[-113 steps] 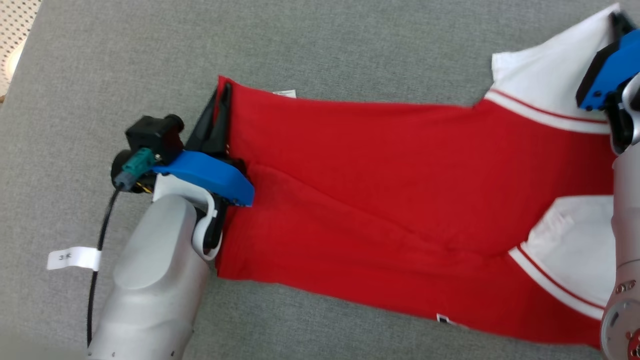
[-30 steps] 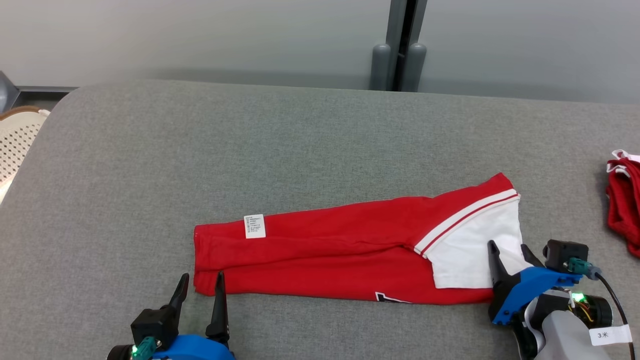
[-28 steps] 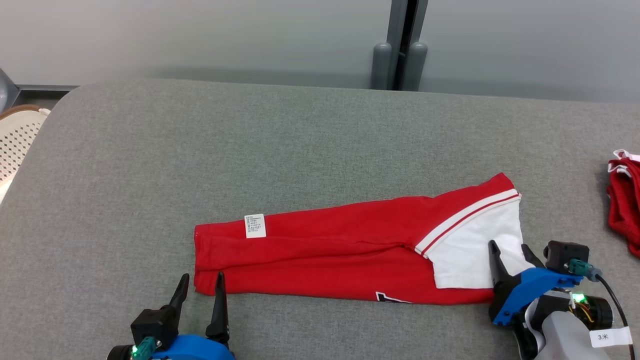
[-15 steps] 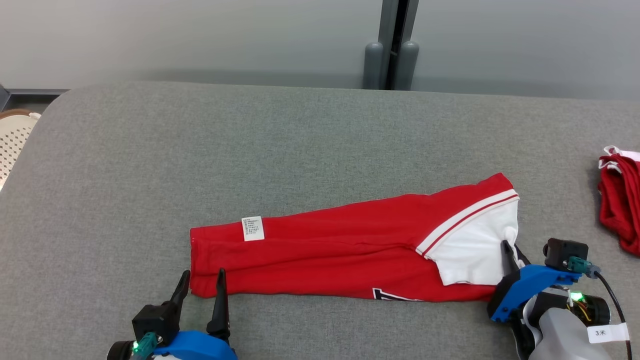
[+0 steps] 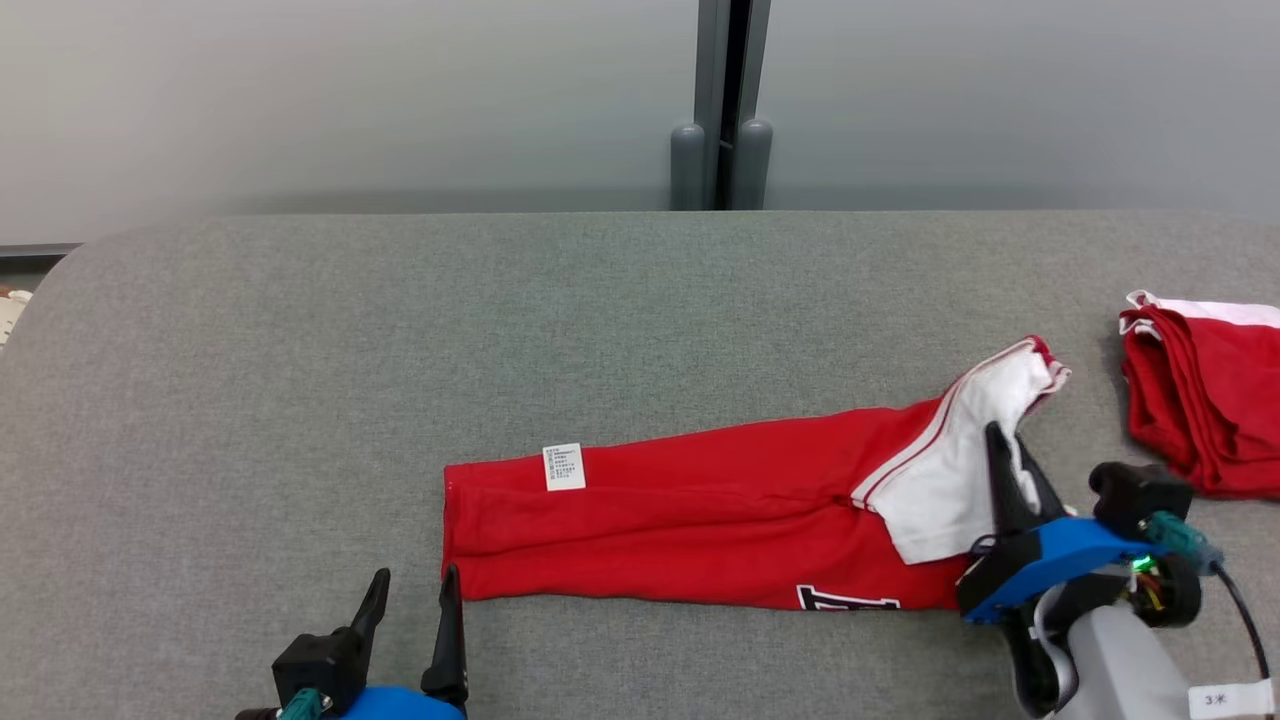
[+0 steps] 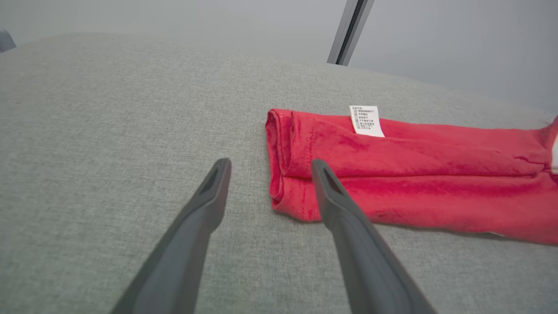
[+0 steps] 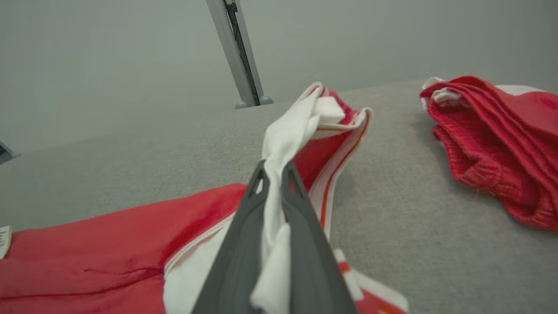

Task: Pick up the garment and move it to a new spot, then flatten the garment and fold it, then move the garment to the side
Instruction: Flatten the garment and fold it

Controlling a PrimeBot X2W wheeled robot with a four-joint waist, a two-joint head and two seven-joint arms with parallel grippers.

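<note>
The garment [image 5: 700, 520] is a red shirt with white sleeves, folded into a long strip across the grey surface. Its white sleeve end [image 5: 985, 430] is lifted and bunched. My right gripper [image 5: 1005, 440] is shut on that white cloth [image 7: 283, 144], which runs between its fingers [image 7: 244, 226]. My left gripper [image 5: 415, 595] stands open just off the garment's left end [image 6: 283, 161], touching nothing; its right finger [image 6: 344, 218] overlaps the near corner of the red cloth in the left wrist view. A white care label [image 5: 564, 467] lies on top near the left end.
A second red and white garment [image 5: 1200, 400] lies folded at the right edge, close to my right gripper, and shows as a garment pile [image 7: 492, 139] in the right wrist view. A grey wall with a dark post [image 5: 722, 100] runs behind the cushioned surface [image 5: 400, 330].
My right gripper has shut on the white sleeve end and raised it, bunching the cloth upward. The camera has shifted, so the whole scene sits differently. My left gripper stays open.
</note>
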